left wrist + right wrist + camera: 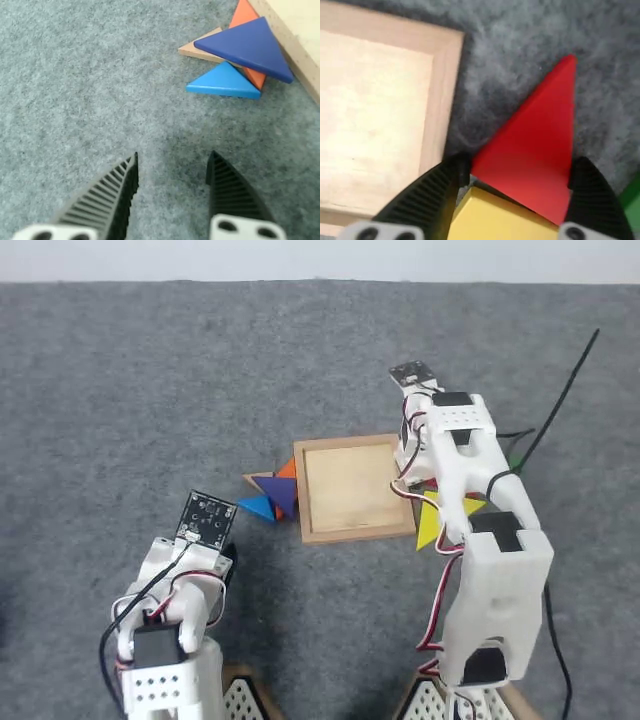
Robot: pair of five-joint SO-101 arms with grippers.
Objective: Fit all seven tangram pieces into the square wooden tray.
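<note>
Right gripper: low over red triangle; gripping it or just around it, can't tell.
Red triangle: on carpet, touching yellow piece; tip points away from gripper. Green piece near.
Tray: just beside red triangle, on the left-arm side w/ a strip of carpet btw.
Left gripper: part open, holding nothing, above carpet.
Pile ahead of it: dark blue triangle on top, light blue triangle, orange piece, tan piece, against tray's other side.
Nearer arm: right for red/yellow/green, left for pile.
Count: 1 tray; 4 pcs in pile + 3 seen by right gripper = 7; 0 in tray.
</note>
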